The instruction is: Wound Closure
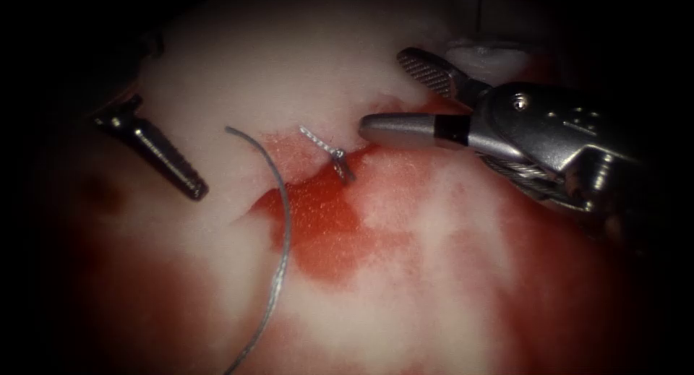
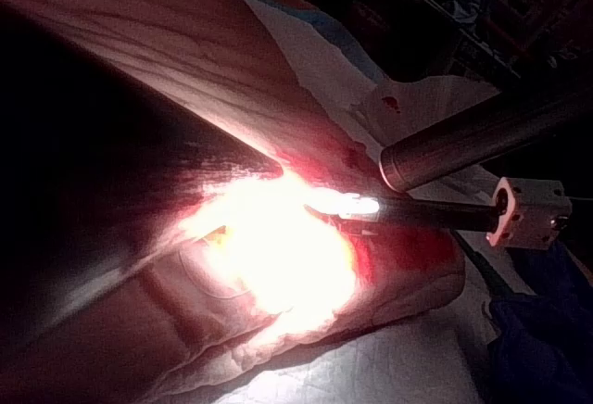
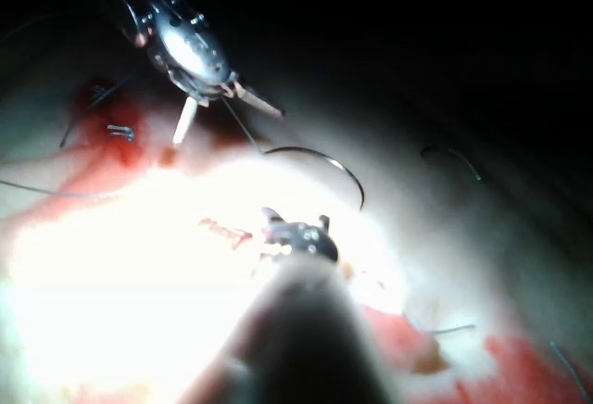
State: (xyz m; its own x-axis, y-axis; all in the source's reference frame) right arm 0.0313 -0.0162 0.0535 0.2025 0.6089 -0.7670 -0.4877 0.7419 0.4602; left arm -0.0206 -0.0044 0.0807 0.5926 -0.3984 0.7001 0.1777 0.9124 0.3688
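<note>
The tissue (image 1: 238, 71) has a cut (image 1: 318, 194) wet with red fluid. One stitch's knot (image 1: 334, 153), with short cut ends, sits at the cut's upper part. The curved needle (image 1: 271, 165) lies loose on the tissue left of the knot, held by neither tool. Its thread (image 1: 271, 303) trails toward the near edge. My left gripper (image 1: 170, 165) is left of the needle, open and empty. My right gripper (image 1: 383, 92) stands open just right of the knot, holding nothing. In the right wrist view the needle (image 3: 324, 158) lies between the left gripper (image 3: 227, 124) and the right gripper (image 3: 296, 219).
Red fluid (image 1: 340, 245) spreads below the cut and over the right of the tissue. A pale white object (image 1: 484, 57) sits behind the right tool. Loose cut thread ends (image 3: 449, 156) lie on the tissue. A white cloth (image 2: 389, 367) lies under the tissue.
</note>
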